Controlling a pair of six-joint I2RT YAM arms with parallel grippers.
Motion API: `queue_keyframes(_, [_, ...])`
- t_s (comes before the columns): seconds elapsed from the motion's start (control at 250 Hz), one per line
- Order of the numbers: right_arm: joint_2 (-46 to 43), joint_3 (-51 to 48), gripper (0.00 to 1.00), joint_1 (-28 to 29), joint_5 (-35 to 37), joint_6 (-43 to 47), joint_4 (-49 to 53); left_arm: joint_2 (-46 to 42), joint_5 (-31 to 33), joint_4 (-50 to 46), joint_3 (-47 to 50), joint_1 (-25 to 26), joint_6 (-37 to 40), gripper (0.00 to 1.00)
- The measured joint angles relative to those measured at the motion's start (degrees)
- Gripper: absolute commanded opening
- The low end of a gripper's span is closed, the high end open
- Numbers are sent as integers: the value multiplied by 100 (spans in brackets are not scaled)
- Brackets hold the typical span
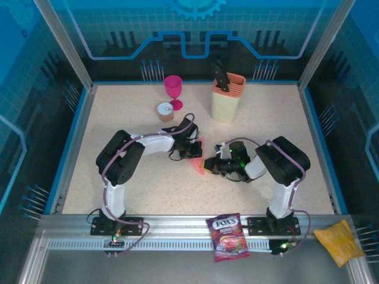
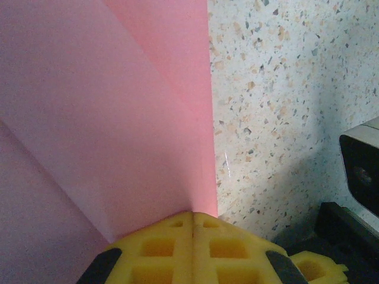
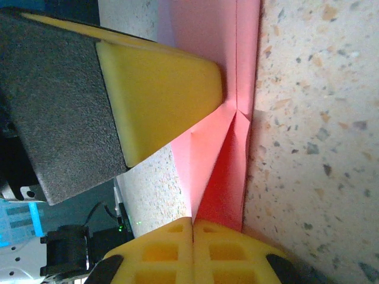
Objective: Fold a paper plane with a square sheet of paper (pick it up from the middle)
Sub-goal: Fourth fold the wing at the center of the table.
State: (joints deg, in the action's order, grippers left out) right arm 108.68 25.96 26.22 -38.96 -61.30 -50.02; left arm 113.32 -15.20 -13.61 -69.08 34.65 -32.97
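While paper (image 2: 106, 118) is pinched at 2 ends, judge best move: keep tension even, match edges, press crease flat slowly to avoid tearing. Paper: salmon-pink, matte, part-folded, flaps meeting along centre crease, at mid-tabletop (image 1: 284, 136) between arms. Left gripper (image 2: 192, 216) closed on 1 end; right gripper (image 3: 192, 222) closed on opposite end.

My overhead camera looks down from behind me across the whole bench (image 1: 284, 118); both wrist cameras press close, sharing the pink paper (image 2: 106, 118).
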Motion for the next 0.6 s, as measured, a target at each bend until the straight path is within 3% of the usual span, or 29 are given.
queue_keyframes(0.152, [-11,4,0,0,7,24,35,2,28,0,0,0,15,0])
queue_keyframes(0.276, [-142,96,36,-22,-120,68,304,9,70,4,17,0,46,0])
queue_keyframes(0.368, [-557,251,51,20,-90,258,951,9,81,50,44,0,59,0])
queue_keyframes(0.511, [-1388,461,56,-59,435,774,2675,-4,74,166,114,-4,61,0])
queue_keyframes(0.599, [-1834,562,42,-181,831,1128,3786,-24,74,234,164,-4,61,0])
